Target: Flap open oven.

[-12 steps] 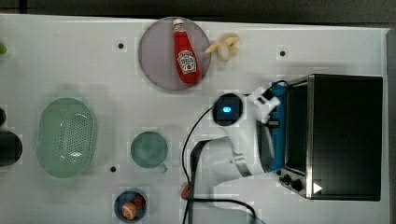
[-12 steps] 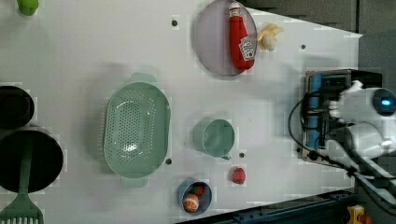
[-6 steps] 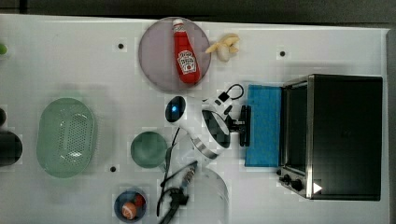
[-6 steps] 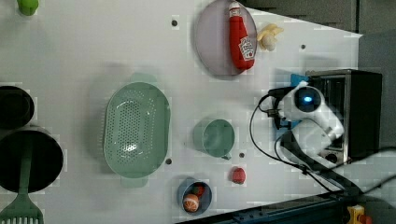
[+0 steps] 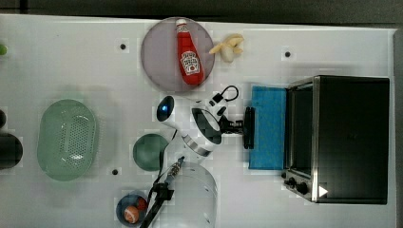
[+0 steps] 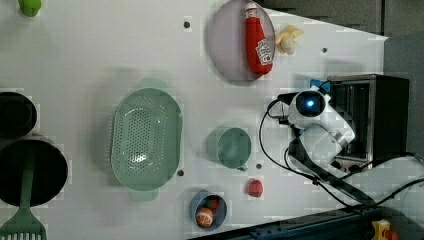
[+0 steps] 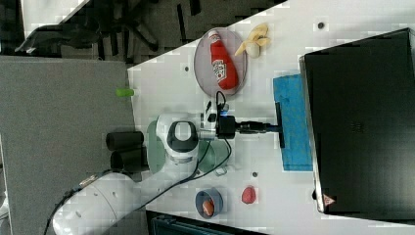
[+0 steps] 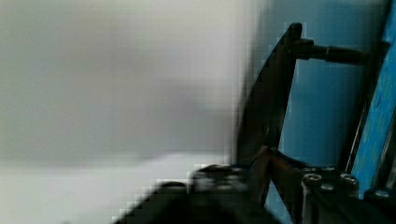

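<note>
The oven (image 5: 351,137) stands at the top view's right, black-topped with a silver front frame and small knobs (image 5: 294,183). Its bluish glass door (image 5: 268,128) lies folded down flat on the white table, toward the top view's left. My gripper (image 5: 241,127) reaches in slanting steeply down from the top view's left and is shut on the black door handle (image 5: 249,127) at the door's outer edge. The right view shows the same grip, with the gripper (image 7: 270,128) at the handle (image 7: 279,125) and the door (image 7: 293,127) flat. In the wrist view the dark handle (image 8: 271,93) runs close before the blue glass (image 8: 317,102).
A grey plate (image 5: 154,57) holds a ketchup bottle (image 5: 187,53), with a banana (image 5: 228,46) beside it. A green cup (image 5: 149,152), a green colander (image 5: 67,138) and a blue bowl (image 5: 130,209) of fruit sit to the top view's left of the arm. Cables (image 5: 164,190) trail from the arm's base.
The arm has drawn back toward the top view's left with the handle in its grip. The door has swung from nearly upright down to flat on the table.
</note>
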Motion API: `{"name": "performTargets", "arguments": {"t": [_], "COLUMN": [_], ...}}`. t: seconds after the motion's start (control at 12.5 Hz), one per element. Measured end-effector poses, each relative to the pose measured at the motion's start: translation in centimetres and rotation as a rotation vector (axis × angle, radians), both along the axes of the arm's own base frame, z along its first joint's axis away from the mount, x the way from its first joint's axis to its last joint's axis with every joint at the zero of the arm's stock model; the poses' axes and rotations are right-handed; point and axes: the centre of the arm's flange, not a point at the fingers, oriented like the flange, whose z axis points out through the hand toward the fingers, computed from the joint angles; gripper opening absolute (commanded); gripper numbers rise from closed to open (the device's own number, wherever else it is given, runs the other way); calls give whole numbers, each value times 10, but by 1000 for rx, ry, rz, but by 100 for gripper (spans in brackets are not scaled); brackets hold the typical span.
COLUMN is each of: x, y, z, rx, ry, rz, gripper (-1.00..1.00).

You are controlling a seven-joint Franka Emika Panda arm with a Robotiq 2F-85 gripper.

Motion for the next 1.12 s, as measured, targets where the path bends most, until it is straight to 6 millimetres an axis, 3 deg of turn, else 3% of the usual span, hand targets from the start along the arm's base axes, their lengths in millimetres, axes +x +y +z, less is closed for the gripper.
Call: {"name": "performTargets", "arguments": {"t": [0.08, 0.24, 0.48, 0.64, 0.8, 0.88, 1.12], "x": [5, 21, 45, 51, 52, 46, 21], "y": [2, 7, 14, 7, -8, -16, -33], "z": [12, 56, 157, 232, 299, 323, 367], "rx": [35, 119, 291, 397, 495, 532, 541], "ry": [-40, -143, -324, -450, -546, -557, -468], "rz": [-63, -186, -376, -458, -551, -600, -700], "gripper": [-65, -65, -65, -65, -65, -65, -65]}}
